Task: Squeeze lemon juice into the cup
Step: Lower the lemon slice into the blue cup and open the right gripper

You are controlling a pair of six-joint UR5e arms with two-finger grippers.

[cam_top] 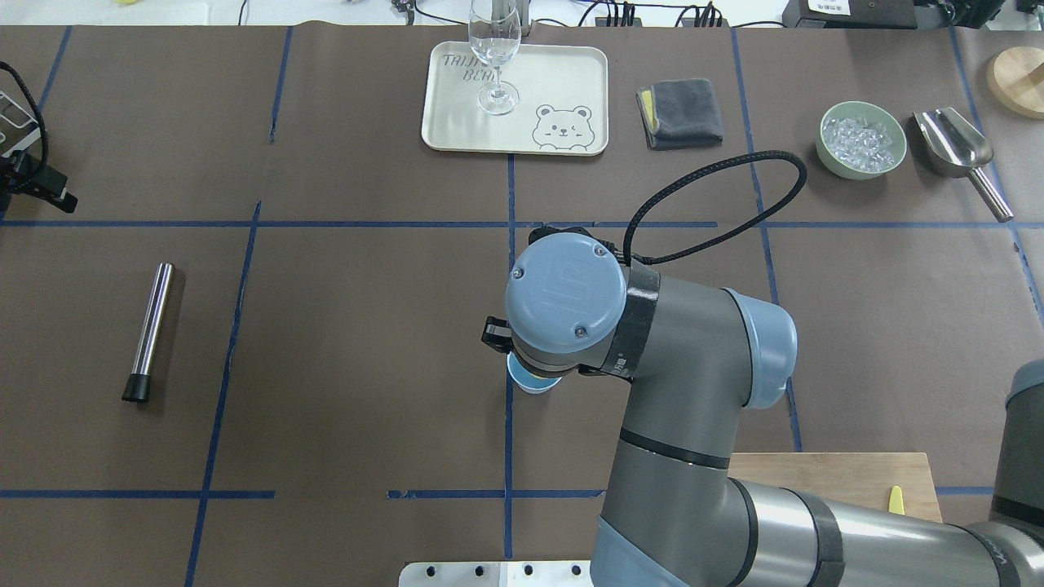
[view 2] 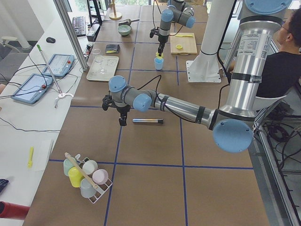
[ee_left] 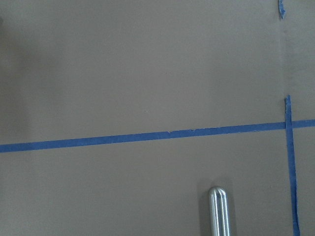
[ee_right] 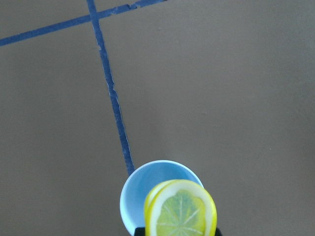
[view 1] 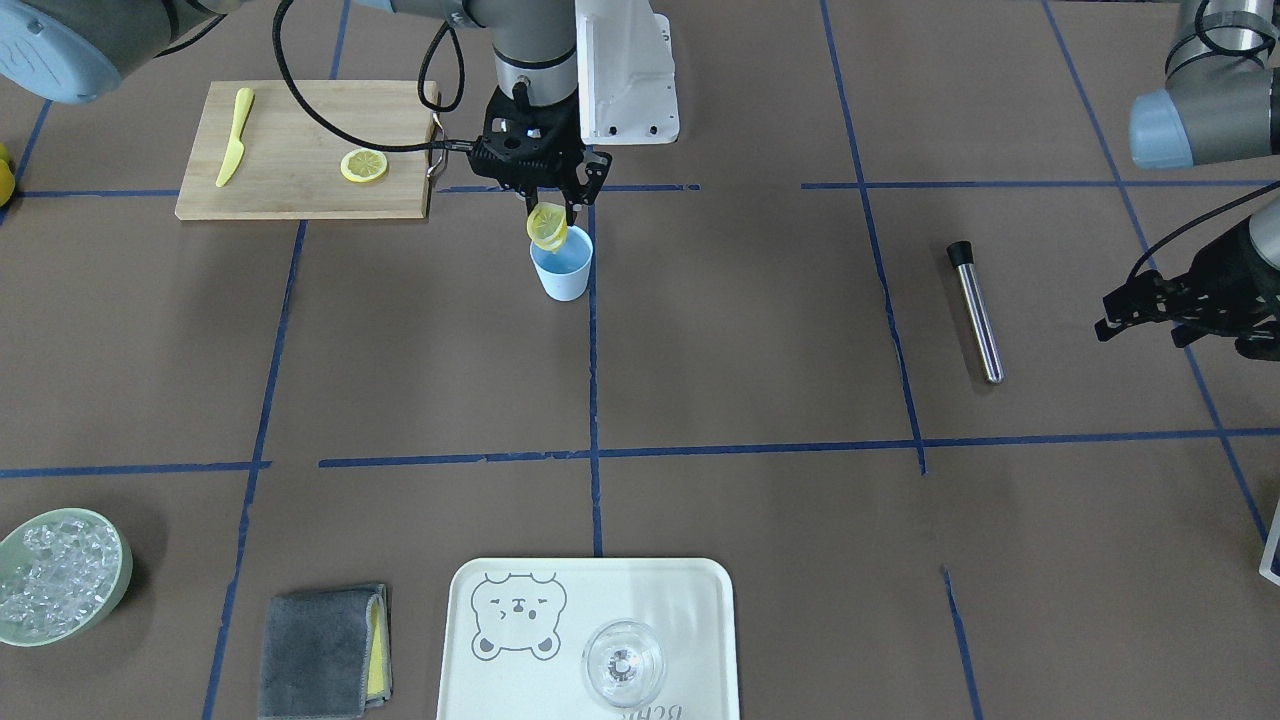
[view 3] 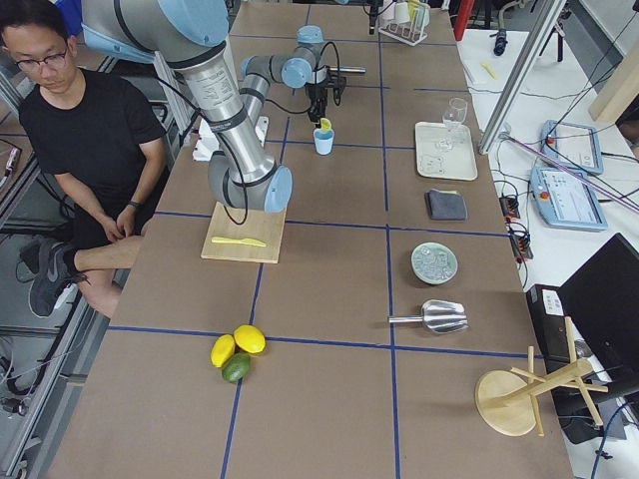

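Observation:
My right gripper is shut on a lemon slice and holds it just above the mouth of the light-blue cup. In the right wrist view the slice hangs over the cup's near rim and looks pinched, with a doubled yellow edge. From overhead, my right wrist covers the gripper and only part of the cup shows. A second lemon slice lies on the wooden board. My left gripper hovers far off by the table's end; it is open.
A yellow plastic knife lies on the board. A metal tube with a black cap lies near my left gripper. On the far side stand a white tray with a clear glass, a grey cloth and a green bowl of ice.

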